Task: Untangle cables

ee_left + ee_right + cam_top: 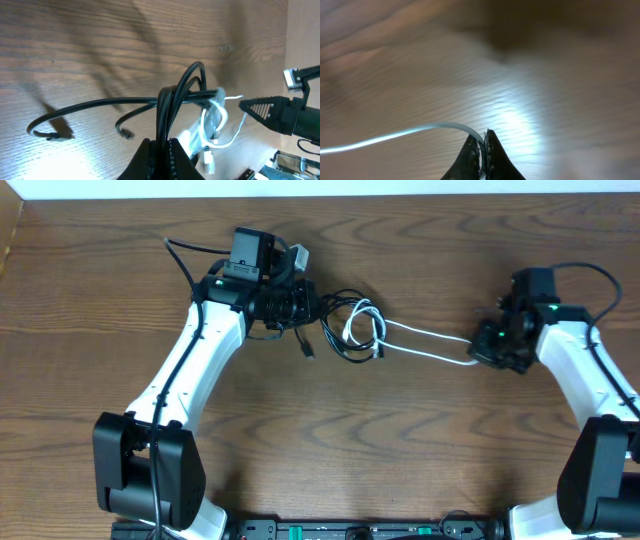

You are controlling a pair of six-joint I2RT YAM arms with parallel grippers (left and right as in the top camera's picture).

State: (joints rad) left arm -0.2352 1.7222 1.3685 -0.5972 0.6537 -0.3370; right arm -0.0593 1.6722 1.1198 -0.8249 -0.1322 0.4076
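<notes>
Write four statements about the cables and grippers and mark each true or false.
1. The left gripper is shut on the black cable. True.
2. The white cable runs out sideways to the right gripper. True.
3. The right gripper is open. False: it is shut on the white cable.
4. The two cables lie fully apart. False: they are looped together close to the left gripper.
</notes>
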